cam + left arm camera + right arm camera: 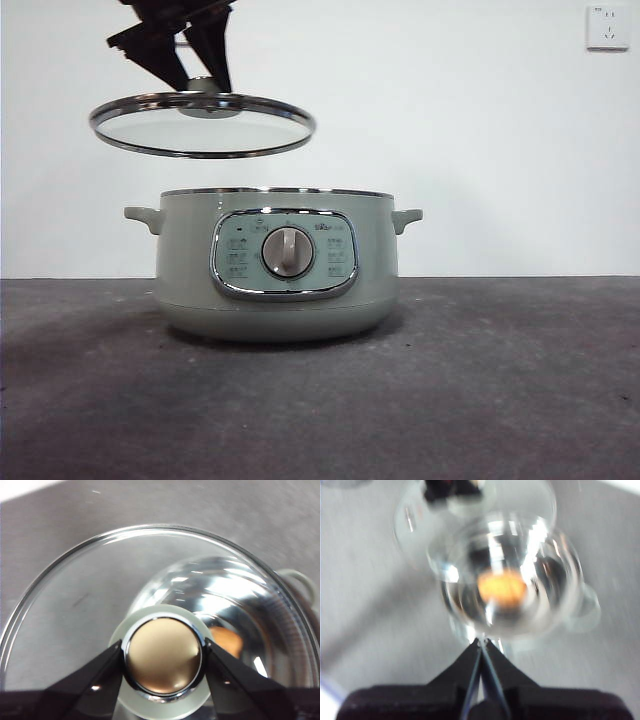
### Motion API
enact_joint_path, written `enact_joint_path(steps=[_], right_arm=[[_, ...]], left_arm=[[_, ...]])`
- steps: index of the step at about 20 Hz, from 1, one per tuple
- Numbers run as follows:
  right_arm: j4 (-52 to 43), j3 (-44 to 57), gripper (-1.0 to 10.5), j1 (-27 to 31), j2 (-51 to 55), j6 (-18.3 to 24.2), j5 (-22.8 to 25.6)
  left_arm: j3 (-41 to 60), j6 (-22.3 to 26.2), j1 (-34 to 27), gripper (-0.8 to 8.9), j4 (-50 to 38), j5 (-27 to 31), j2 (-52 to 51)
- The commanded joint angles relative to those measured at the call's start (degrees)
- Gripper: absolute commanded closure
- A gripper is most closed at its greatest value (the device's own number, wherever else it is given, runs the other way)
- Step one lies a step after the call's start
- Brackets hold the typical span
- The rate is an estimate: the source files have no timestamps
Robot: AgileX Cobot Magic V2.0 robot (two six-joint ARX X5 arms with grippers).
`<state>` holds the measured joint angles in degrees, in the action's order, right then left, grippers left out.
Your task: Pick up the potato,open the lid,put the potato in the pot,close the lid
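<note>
- The lid (pixel 202 125) hangs in the air: shallow glass dome, bright chrome rim, tilted slightly, up at about eleven o'clock from the pot (pixel 273 265) in the front view.
- The left gripper (pixel 163 661) has it by the knob (pixel 163 660), one black jaw pressed to each side; from the wrist the knob's cap looks smooth and glossy with a chrome ring and pale collar beneath.
- In the front view that gripper (pixel 205 85) comes in dark from the top edge, fingertips down at the lid's centre.
- The pot is wide, rounded, pale sage green, matte, with a small handle (pixel 145 217) on each side and a chrome-framed panel carrying a grey dial (pixel 288 252).
- Its mouth stands uncovered; clear air shows between the lid's rim and the pot's chrome lip.
- Inside, the potato (pixel 502 589) lies on the shiny metal floor, a blurred orange-gold oval near the middle; the left wrist catches a slice of it (pixel 226 640) through the glass.
- The right gripper (pixel 481 642) is moving, off to the side of the pot, thin jaws pinched together, nothing between them.
- The table (pixel 520 390) is dark grey and speckled, with open room at three and nine o'clock of the pot.
- White wall behind, a socket (pixel 608 27) up at the top right.
</note>
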<state>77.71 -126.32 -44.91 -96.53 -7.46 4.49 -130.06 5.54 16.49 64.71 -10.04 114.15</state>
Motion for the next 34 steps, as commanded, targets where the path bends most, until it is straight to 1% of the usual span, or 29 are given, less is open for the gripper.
enact_joint_path(steps=[1, 4, 6, 10, 13, 17, 22, 28, 31, 34], right_arm=[[1.55, 11.82, 9.5, -0.13, 7.28, 0.61, 0.31], [1.53, 24.48, 9.5, -0.11, 15.80, 0.07, 2.05], [1.53, 30.75, 9.5, -0.11, 19.98, 0.07, 2.56], [1.53, 40.87, 9.5, -0.13, 27.50, -0.04, 0.83], [1.51, 46.12, 9.5, -0.13, 33.09, -0.72, 0.85], [1.51, 48.46, 9.5, -0.11, 38.32, -3.13, 0.85], [1.51, 48.46, 9.5, -0.11, 41.68, -3.52, 0.87], [1.51, 48.46, 9.5, -0.11, 42.05, -3.89, 0.90], [1.51, 48.46, 9.5, -0.11, 42.05, -3.96, 0.90], [1.51, 48.46, 9.5, -0.11, 42.05, -3.93, 1.07]], left_arm=[[-0.52, 0.07, 2.27, 8.22, -1.01, -0.63, -0.57], [-0.48, 0.02, 5.42, 8.22, -0.85, -0.61, -0.15], [-0.48, 0.00, 6.99, 8.22, -0.02, -0.46, 0.39], [-0.46, -0.61, 8.92, 8.22, 1.92, -0.46, 2.34], [-0.42, -0.72, 9.42, 8.22, 2.12, -0.46, 4.11], [-0.42, -0.87, 9.49, 8.22, 1.90, -0.46, 5.92], [-0.42, -1.05, 9.51, 8.22, 2.10, -0.48, 8.00], [-0.39, -1.05, 9.73, 8.22, 1.97, -0.15, 9.79], [-0.39, -0.94, 9.77, 8.22, 2.21, 4.00, 10.49], [-0.39, -0.35, 9.84, 8.22, 2.75, 4.92, 10.58]])
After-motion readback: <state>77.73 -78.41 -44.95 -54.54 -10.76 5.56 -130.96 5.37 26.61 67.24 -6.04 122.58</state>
